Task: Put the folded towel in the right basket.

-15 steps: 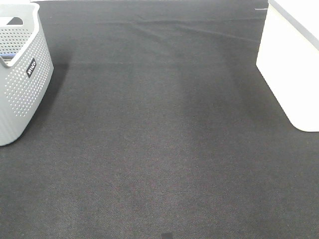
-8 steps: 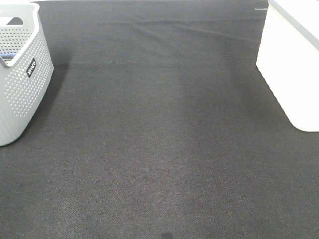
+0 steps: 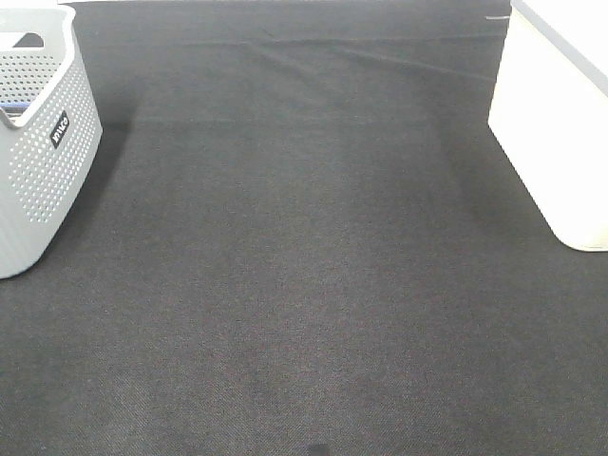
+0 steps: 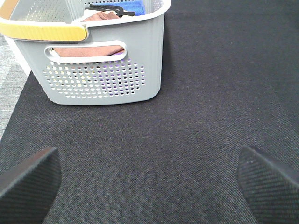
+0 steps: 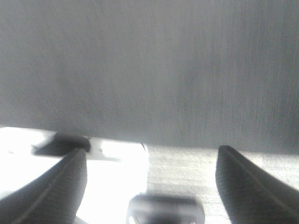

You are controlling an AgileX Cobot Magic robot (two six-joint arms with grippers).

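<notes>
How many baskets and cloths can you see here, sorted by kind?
Baskets: 2, the grey perforated basket at the left and the white basket at the right.
Cloths inside the grey basket: 2, a brownish towel and a blue cloth.
Black mat: 1, the mat under everything.
Total: 5.

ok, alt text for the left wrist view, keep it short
A grey perforated basket with a yellow-topped rim sits on a black mat, holding a brownish towel and something blue. The left gripper is open and empty, apart from the basket.
</notes>
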